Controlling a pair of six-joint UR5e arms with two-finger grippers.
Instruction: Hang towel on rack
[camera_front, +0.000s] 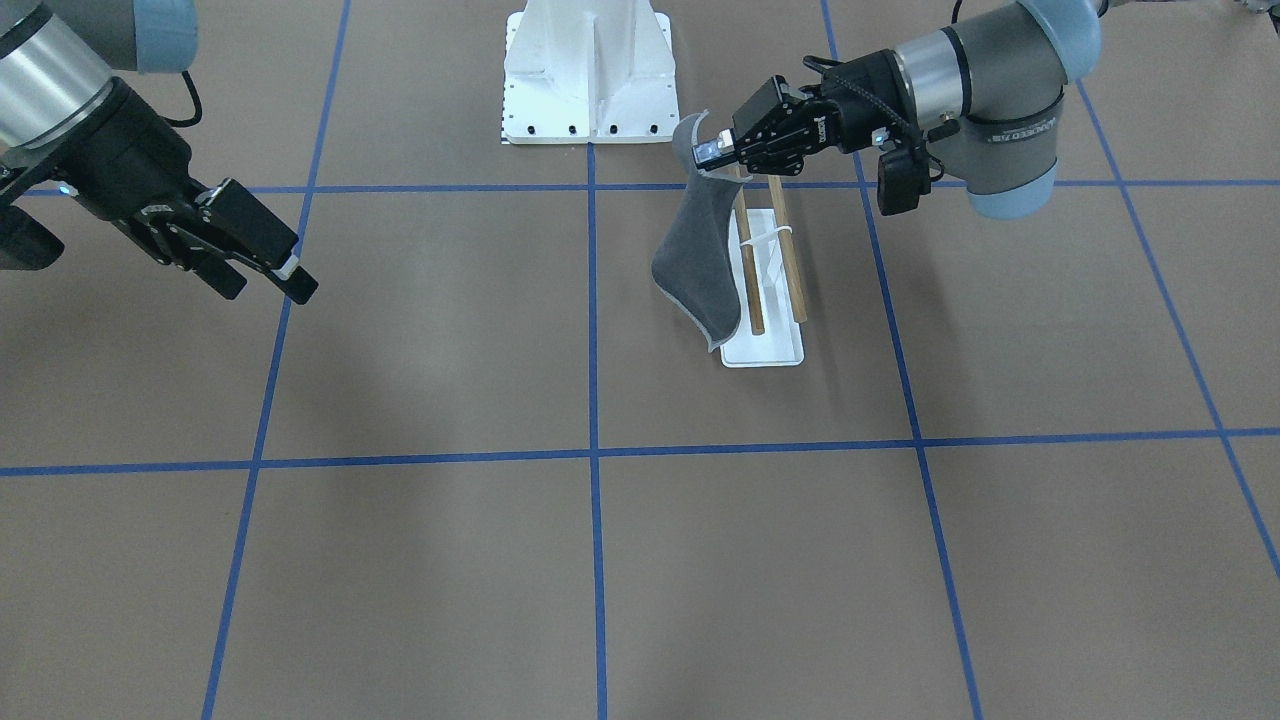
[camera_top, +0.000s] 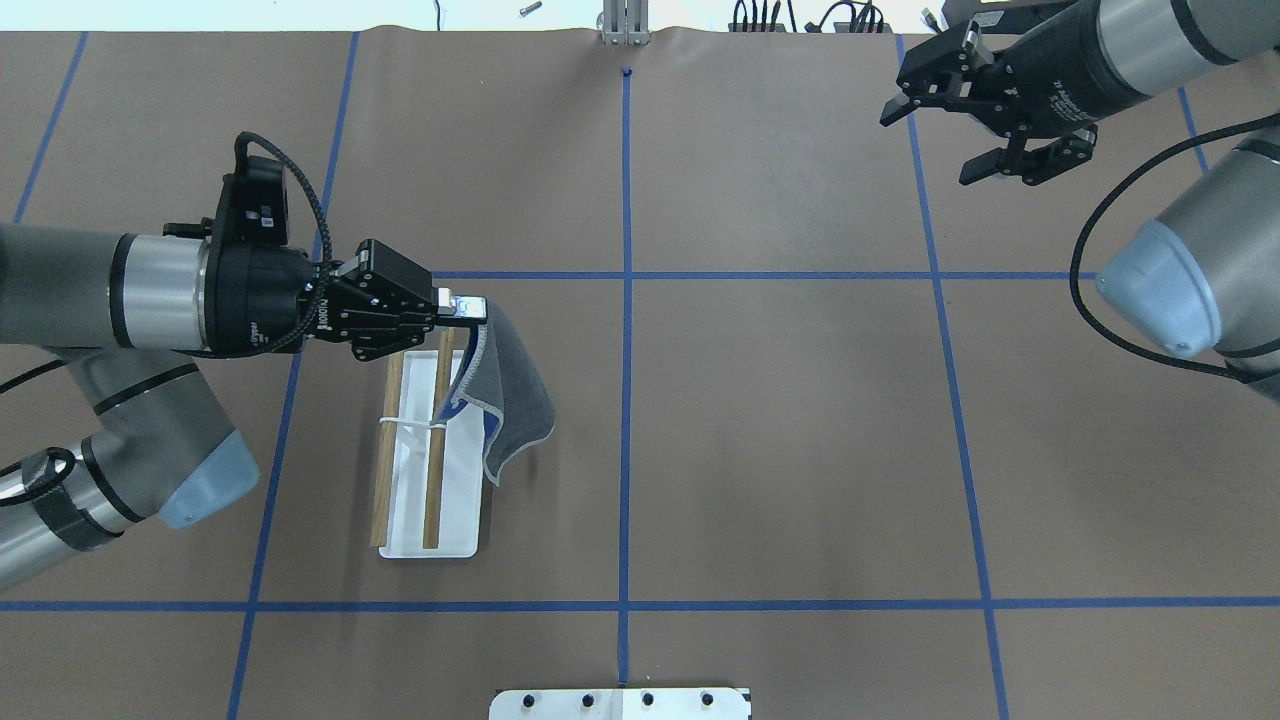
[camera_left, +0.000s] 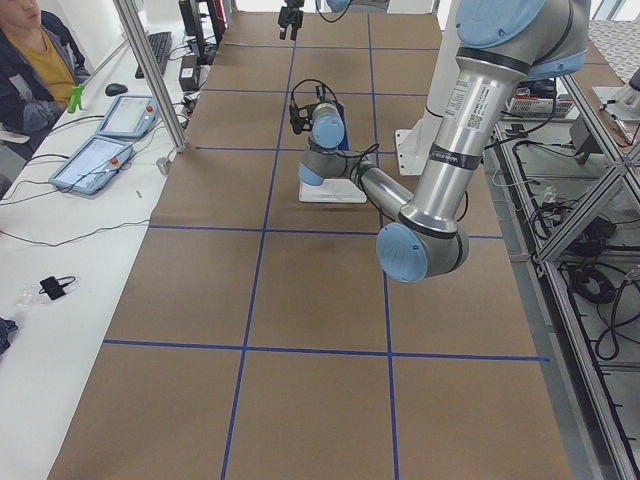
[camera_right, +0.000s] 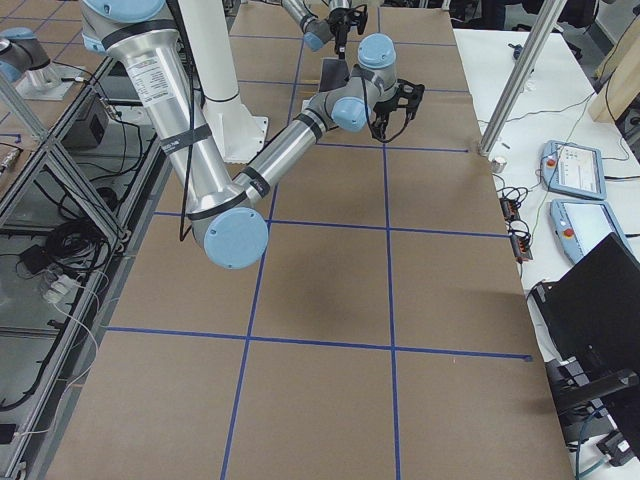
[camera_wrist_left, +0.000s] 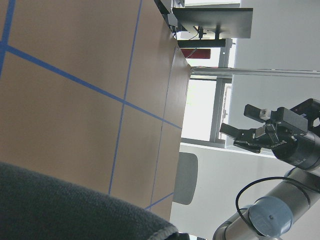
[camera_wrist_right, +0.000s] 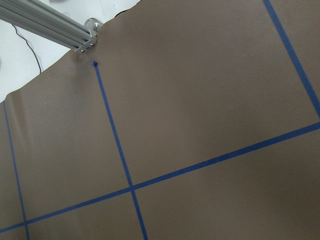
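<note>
My left gripper (camera_top: 468, 308) is shut on one corner of the dark grey towel (camera_top: 518, 400) and holds it up over the far end of the rack (camera_top: 455, 500). The towel hangs down along the rack's wooden dowel (camera_top: 437, 470) on the table-centre side, and its blue patch (camera_top: 490, 425) faces the rack. In the front view the towel (camera_front: 695, 260) hangs from the left gripper (camera_front: 712, 150) beside the dowel (camera_front: 752, 290). I cannot tell whether it rests on the dowel. The towel's edge fills the bottom of the left wrist view (camera_wrist_left: 60, 210). My right gripper (camera_top: 940, 135) is open and empty, far away.
The white bolted pedestal (camera_front: 590, 75) stands at the robot's side of the table, just behind the rack. The brown table (camera_top: 780, 450) carries a grid of blue tape lines. An operator (camera_left: 35, 55) sits at a side desk with tablets.
</note>
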